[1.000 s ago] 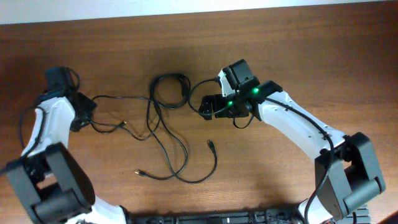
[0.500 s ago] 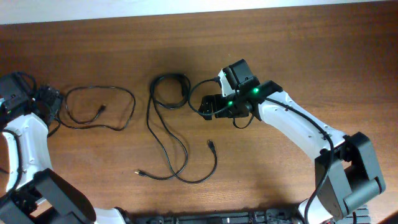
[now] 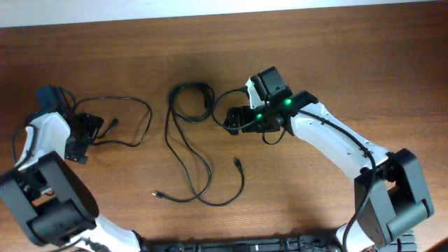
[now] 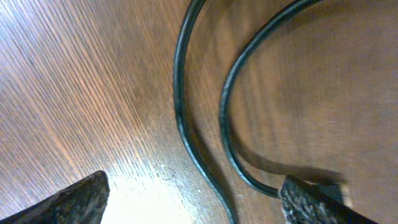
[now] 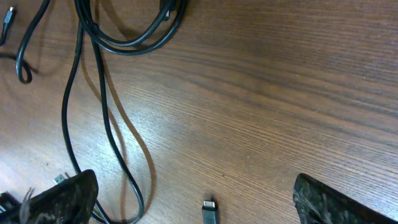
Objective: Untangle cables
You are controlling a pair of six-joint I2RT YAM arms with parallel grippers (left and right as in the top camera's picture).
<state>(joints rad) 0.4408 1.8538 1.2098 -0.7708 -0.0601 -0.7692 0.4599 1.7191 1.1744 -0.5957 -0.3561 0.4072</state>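
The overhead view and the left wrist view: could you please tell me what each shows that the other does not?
Only overhead: the right gripper, and the central cables in a coil and long loops. Only left wrist: the fingertips wide apart, with two strands running between them. Both: the left gripper, the left cable and the wooden table.

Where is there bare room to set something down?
Free: brown wooden table beyond the white right arm, and the near strip between that arm and the long coiled thin black cable. Crowded: around the right hand, and the left hand at the small looped black cable.
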